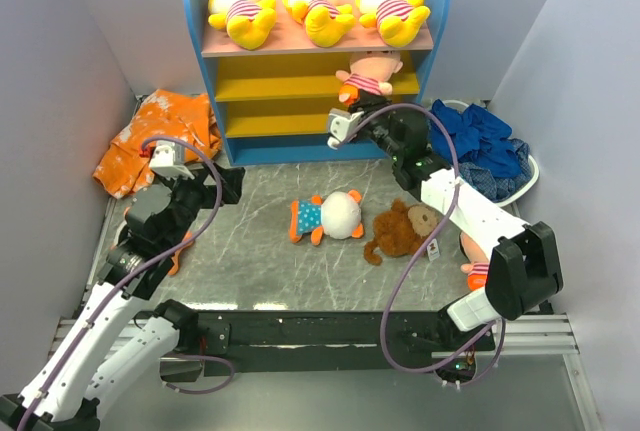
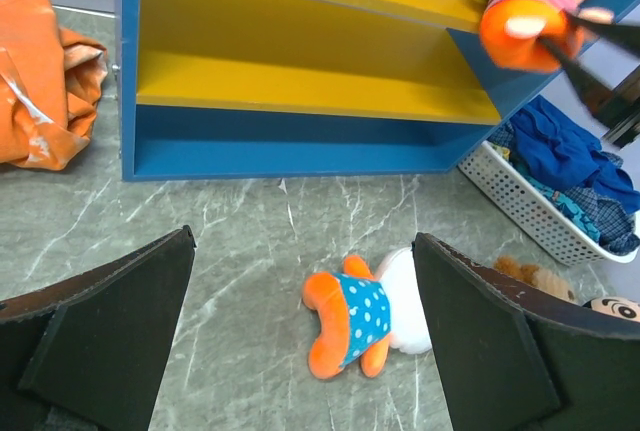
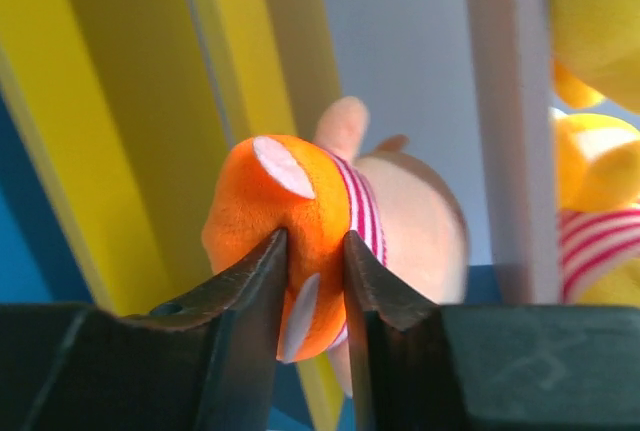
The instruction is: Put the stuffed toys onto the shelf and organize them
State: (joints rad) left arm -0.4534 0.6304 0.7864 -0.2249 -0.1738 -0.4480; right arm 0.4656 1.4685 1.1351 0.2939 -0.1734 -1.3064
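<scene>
right now the right gripper [image 3: 315, 243] has its jaws almost closed, pinching the orange foot end of the striped-shirt doll [image 3: 345, 201]. the toy sits squarely between the two fingertips and bulges out on either side of them. in the top view that doll is at the right end of the shelf [image 1: 196, 21], level with the upper yellow board [image 1: 280, 86] and just under the pink top board [image 1: 290, 48], head farther in, feet toward the gripper. whether it rests on the board cannot be told. three yellow toys [image 1: 315, 6] lie in a row on the pink board. the left gripper [image 2: 302, 243] is spread wide with nothing between its jaws, hanging over the left part of the table [image 1: 250, 241]. the dotted-shirt doll [image 2: 352, 323] lies on the table between its fingers in the wrist view, apart from both. the brown monkey [image 1: 400, 231] lies just right of that doll.
</scene>
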